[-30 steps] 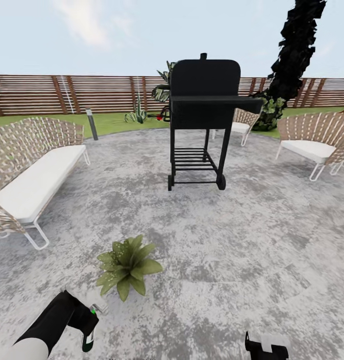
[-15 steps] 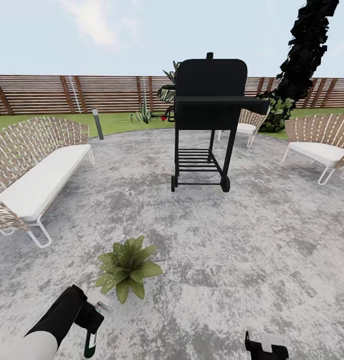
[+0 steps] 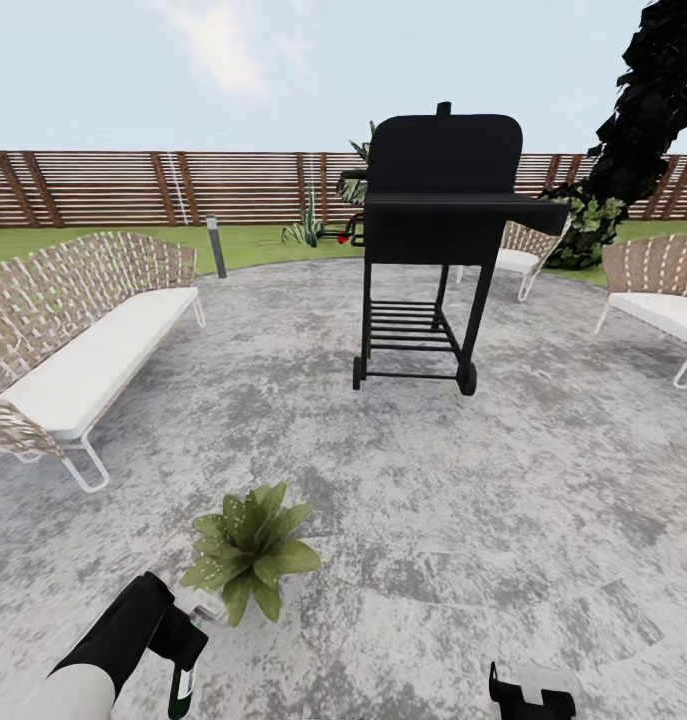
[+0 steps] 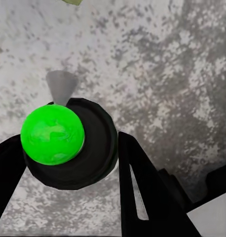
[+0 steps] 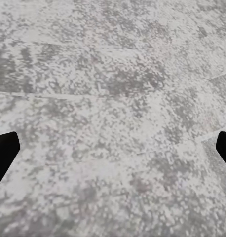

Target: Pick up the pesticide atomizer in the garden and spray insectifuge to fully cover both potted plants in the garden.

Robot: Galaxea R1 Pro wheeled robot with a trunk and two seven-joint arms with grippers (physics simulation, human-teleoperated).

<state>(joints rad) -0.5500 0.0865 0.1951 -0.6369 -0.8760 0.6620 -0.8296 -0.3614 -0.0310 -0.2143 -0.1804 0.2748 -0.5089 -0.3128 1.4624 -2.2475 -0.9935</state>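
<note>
Left gripper (image 3: 183, 645) — clamped on the pesticide atomizer (image 3: 182, 683), low at the near left; the bottle hangs dark green with a white label, its pale spray head (image 3: 205, 608) turned toward the potted plant (image 3: 248, 550). In the left wrist view the black fingers (image 4: 142, 187) press either side of the bottle (image 4: 73, 145), which carries a bright green ball.

Potted plant: one speckled rosette on the grey stone patio (image 3: 463, 500), just beyond the spray head.

Right gripper (image 3: 531, 692) — near right, over bare patio; its dark fingertips (image 5: 4, 153) stand wide apart with nothing between them.

Black grill (image 3: 433, 240): upright on wheels, mid-patio.

Wicker sofa (image 3: 83, 340): left side, white cushion. Wicker chairs (image 3: 663, 290): right side and behind the grill.

Grey bollard lamp (image 3: 216, 247): at the lawn's edge, before the slatted fence (image 3: 133, 188).
</note>
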